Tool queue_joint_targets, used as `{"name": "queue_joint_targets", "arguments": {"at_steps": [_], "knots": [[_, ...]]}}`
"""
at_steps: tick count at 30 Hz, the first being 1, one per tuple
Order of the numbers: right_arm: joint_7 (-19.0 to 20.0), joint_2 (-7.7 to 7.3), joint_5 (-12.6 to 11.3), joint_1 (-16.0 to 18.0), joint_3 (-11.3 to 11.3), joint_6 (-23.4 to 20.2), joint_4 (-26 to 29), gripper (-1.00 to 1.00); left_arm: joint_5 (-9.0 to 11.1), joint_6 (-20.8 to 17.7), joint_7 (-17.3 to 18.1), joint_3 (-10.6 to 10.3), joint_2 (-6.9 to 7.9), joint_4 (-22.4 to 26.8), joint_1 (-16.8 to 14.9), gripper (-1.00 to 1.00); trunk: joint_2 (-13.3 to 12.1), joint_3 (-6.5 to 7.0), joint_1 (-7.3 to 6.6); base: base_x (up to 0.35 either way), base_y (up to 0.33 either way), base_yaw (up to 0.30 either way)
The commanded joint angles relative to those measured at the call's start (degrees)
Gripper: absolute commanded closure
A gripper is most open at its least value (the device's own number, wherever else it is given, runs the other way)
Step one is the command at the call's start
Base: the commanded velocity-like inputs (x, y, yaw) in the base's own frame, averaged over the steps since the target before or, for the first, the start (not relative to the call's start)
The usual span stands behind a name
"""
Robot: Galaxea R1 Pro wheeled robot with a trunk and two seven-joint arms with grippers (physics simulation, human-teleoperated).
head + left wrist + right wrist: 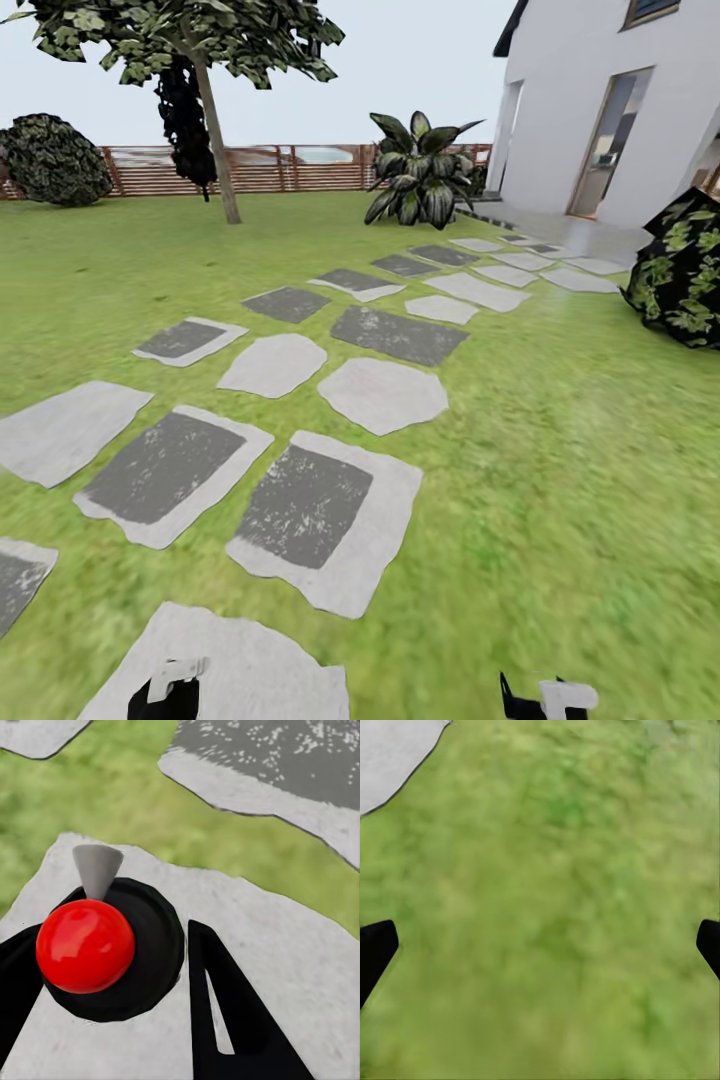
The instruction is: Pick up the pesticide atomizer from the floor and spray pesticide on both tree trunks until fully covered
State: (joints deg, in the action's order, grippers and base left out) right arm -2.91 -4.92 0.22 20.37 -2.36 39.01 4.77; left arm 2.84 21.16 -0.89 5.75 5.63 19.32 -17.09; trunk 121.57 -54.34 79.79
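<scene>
Head view: tree (215, 130) stands far ahead-left; left claw (112, 967) grasps a red-topped sprayer (85, 945), right claw (540, 945) released

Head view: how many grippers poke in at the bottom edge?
2: the left gripper at lower left, over a pale stone; the right gripper at lower right, over grass.

- green lawn (560, 450) fills most of frame
- grey stepping stones (385, 393) run lower left to upper right
- slat fence (270, 168) across top
- white house (600, 100) upper right
- pale overcast sky (420, 60)
</scene>
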Motion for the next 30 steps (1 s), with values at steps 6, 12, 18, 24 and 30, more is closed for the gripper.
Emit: {"name": "queue_joint_targets", "arguments": {"at_steps": [6,12,18,24,30], "knots": [[0.01,0.0,0.04,0.02,-0.2,0.18,-0.03,-1.0,0.3,0.19,-0.07,-0.13,-0.04,-0.14,-0.05,1.0,0.02,-0.33,0.02,0.32,0.099,0.252],[0.01,0.0,0.04,0.02,-0.2,0.18,-0.09,-1.0,0.29,0.19,-0.07,-0.13,-0.09,-0.16,-0.05,1.0,0.02,-0.62,0.02,0.333,0.022,0.252],[0.01,0.0,0.04,0.02,-0.22,0.18,-0.07,-1.0,0.33,0.19,-0.07,-0.13,-0.09,-0.16,-0.05,1.0,0.02,-0.9,0.02,0.339,0.001,0.252],[0.01,0.0,0.04,0.02,-0.2,0.18,-0.07,-1.0,0.33,0.19,-0.07,-0.13,-0.09,-0.16,-0.05,1.0,0.02,-1.18,0.02,0.339,0.0,0.252],[0.01,0.0,0.04,0.02,-0.21,0.18,-0.07,-1.0,0.33,0.19,-0.07,-0.13,-0.09,-0.16,-0.05,1.0,0.02,-1.47,0.02,0.34,0.0,0.252]]}}
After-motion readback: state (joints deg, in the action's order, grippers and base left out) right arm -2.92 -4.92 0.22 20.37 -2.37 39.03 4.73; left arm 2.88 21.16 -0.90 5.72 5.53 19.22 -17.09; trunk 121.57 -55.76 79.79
